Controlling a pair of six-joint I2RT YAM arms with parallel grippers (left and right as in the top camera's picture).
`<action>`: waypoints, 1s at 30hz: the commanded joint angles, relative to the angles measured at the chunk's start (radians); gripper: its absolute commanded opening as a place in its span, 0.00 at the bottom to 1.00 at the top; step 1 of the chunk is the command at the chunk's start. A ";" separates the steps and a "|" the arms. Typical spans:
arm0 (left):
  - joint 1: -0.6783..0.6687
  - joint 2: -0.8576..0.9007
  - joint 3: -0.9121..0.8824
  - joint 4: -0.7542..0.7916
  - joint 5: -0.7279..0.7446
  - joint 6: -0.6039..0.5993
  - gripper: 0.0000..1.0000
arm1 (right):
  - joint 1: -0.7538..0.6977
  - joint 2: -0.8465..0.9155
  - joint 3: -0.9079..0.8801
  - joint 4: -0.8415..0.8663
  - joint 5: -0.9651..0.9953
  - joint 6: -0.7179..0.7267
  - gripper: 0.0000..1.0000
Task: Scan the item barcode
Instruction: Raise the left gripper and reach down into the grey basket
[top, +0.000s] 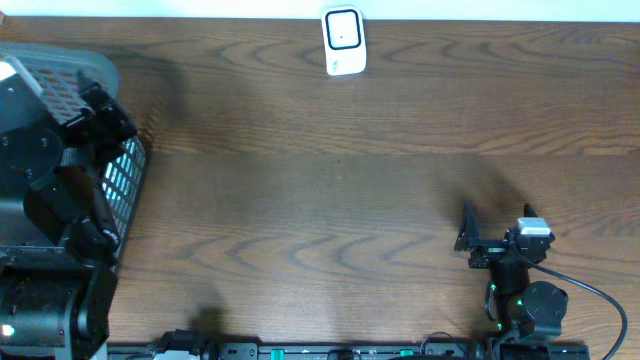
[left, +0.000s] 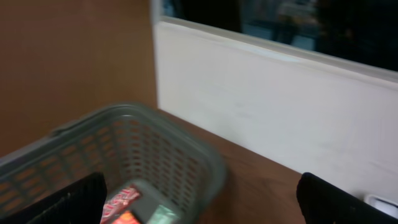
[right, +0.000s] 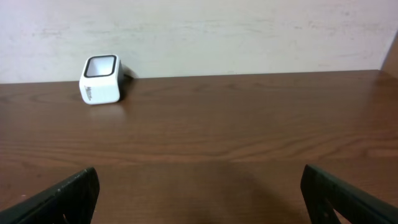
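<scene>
Left gripper (left: 199, 208): jaws at full spread, nothing between them, touching nothing. It hangs above the grey mesh basket (left: 155, 149) at the table's far-left corner. At least 3 items lie in the basket: a red printed packet (left: 124, 200), an orange-red item and a pale-green item (left: 160, 215) just beside them; no barcode can be made out.

Right gripper (right: 199, 196): jaws wide apart, empty, low over the wood table (right: 249, 137). It faces the white scanner (right: 101, 79) by the back wall, well apart from it.

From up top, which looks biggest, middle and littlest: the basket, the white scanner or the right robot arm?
Biggest: the basket, partly hidden by the left arm.
Then: the right arm.
Littlest: the scanner.
</scene>
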 joint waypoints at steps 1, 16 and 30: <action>0.000 -0.001 0.016 -0.001 -0.127 -0.040 0.98 | -0.009 -0.002 0.004 -0.010 0.004 0.003 0.99; 0.000 0.026 0.016 -0.010 -0.175 -0.048 0.98 | -0.009 -0.002 0.004 -0.010 0.004 0.003 0.99; 0.095 0.121 0.019 0.006 -0.291 -0.058 0.98 | -0.009 -0.002 0.004 -0.010 0.004 0.003 0.99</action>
